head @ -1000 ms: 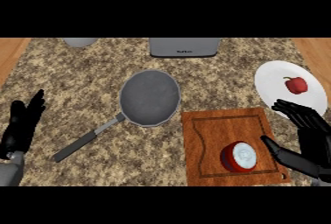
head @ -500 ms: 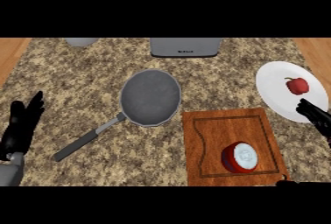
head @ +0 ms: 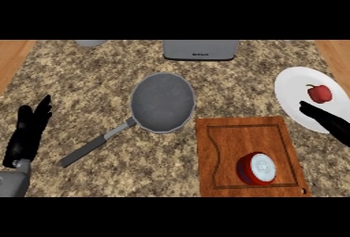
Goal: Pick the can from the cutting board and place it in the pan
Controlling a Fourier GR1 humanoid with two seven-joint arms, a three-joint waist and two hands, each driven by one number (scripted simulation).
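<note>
A red can [head: 257, 168] with a pale lid stands upright on the wooden cutting board [head: 236, 139], near the board's front right. The grey pan [head: 163, 102] lies to the board's upper left, its handle running down and left. Only the straight fingers of my right hand [head: 331, 122] show at the right edge, over the white plate and well above the can. My left hand [head: 27, 132] rests open at the left edge, fingers up, holding nothing.
A white plate [head: 295, 92] at the right carries a red pepper [head: 319, 93]. A grey appliance [head: 201, 49] stands at the back centre, and a grey vessel [head: 90, 43] peeks in at the back left.
My right hand has drawn off to the right and up, from beside the can to the edge over the plate. The can, pan and left hand have stayed put.
</note>
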